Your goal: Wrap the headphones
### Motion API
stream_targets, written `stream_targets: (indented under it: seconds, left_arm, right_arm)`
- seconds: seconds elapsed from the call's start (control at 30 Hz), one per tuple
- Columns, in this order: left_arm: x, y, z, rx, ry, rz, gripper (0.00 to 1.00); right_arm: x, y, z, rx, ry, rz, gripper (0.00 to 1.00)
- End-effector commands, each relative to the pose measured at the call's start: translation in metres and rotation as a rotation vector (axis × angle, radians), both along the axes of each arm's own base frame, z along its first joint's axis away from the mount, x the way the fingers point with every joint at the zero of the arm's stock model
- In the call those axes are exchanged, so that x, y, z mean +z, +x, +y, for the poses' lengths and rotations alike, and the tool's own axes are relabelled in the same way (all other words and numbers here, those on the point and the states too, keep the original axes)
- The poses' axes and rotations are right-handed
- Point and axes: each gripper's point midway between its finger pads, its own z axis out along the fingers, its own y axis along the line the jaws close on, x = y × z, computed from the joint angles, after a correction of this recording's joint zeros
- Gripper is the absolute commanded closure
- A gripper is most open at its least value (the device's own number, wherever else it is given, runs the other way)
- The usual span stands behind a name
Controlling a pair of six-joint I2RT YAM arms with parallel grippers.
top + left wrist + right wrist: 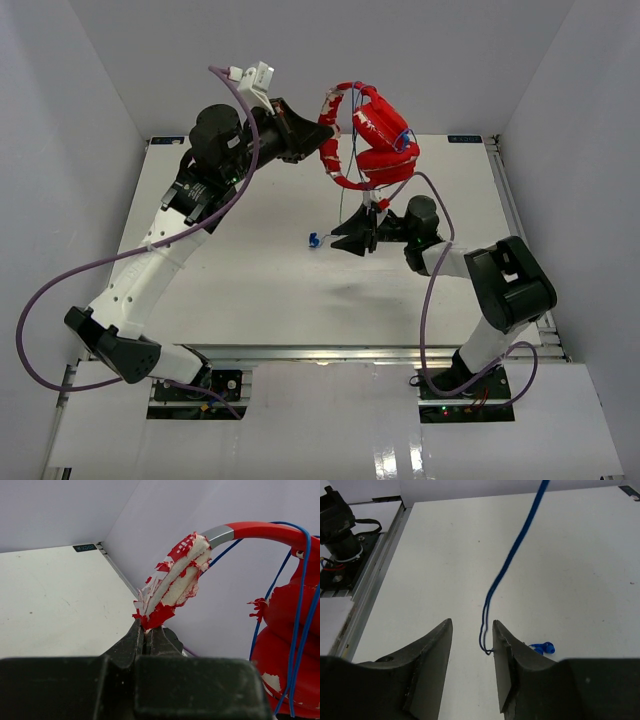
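The left gripper is clamped tight on the frayed red-and-white middle of the headband. It holds the headphones up in the air over the far edge of the bench, a little toward the far right corner. Holding them aloft by the band looks deliberate: the two red cups hang free of the bench, so there is room to pass the cable around them. A few blue strands already lie across the cups in the left wrist view, which I take as turns laid on.

From the cups the thin blue cable drops down toward the middle of the bench. There it doubles back in a small loop that hangs between the fingers of the right gripper. Those fingers stand apart and grip nothing. The loop lies close to the inner face of one finger, and I cannot tell whether it touches. The small blue plug lies on the bench just beside that same finger, on its outer side, near the middle of the bench.

The right gripper sits low and level with the slack. My guess is that it is placed there to pinch the loose end and carry it up for another turn
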Motion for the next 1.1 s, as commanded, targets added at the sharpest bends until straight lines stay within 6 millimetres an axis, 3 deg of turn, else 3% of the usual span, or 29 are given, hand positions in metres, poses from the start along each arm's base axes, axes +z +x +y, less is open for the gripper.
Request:
stream_targets:
  seconds: [0.0,0.1,0.23,0.33,0.4,0.47,0.5,0.53,0.7,0.8,0.9,1.0,1.07]
  left_arm:
    - [0.037,-0.011,0.010,0.020,-0.098,-0.063,1.00]
    - [0.032,-0.004,0.017,0.078,-0.095,-0.051,1.00]
    - [0.018,0.022,0.049,0.315,-0.086,-0.023,1.00]
    - [0.005,0.048,0.092,0.569,-0.057,-0.016,1.00]
    - [-0.008,0.066,0.117,0.678,-0.019,-0.005,1.00]
    - [-0.025,0.077,0.130,0.721,0.027,0.011,1.00]
    - [-0.033,0.082,0.134,0.729,0.044,0.022,1.00]
    - [-0.044,0.088,0.139,0.745,0.072,0.033,1.00]
    - [-0.091,0.108,0.160,0.830,0.224,0.080,1.00]
    - [-0.122,0.122,0.170,0.873,0.332,0.097,1.00]
    - [-0.162,0.130,0.171,0.851,0.482,0.104,1.00]
    - [-0.200,0.130,0.156,0.732,0.568,0.124,1.00]
    - [-0.218,0.125,0.148,0.671,0.607,0.134,1.00]
  right_arm:
    - [0.043,0.007,0.011,0.008,0.145,0.087,0.67]
    - [0.054,0.002,0.009,0.019,0.192,0.110,0.92]
    - [0.056,-0.018,0.000,0.019,0.168,0.100,0.92]
    - [0.065,-0.040,-0.012,0.006,0.112,0.022,0.92]
    - [0.065,-0.044,-0.021,-0.034,0.045,-0.114,0.92]
    - [0.051,-0.055,-0.029,-0.061,-0.057,-0.123,0.92]
    - [0.061,-0.058,-0.032,-0.084,-0.073,-0.185,0.92]
    - [0.048,-0.061,-0.036,-0.085,-0.139,-0.174,0.92]
    - [0.067,-0.067,-0.043,-0.101,-0.250,-0.284,0.92]
    - [0.102,-0.066,-0.040,-0.126,-0.294,-0.397,0.92]
    - [0.131,-0.049,-0.045,-0.229,-0.377,-0.532,0.92]
    - [0.173,-0.023,-0.055,-0.364,-0.397,-0.657,0.92]
    - [0.182,-0.013,-0.055,-0.396,-0.407,-0.700,0.92]
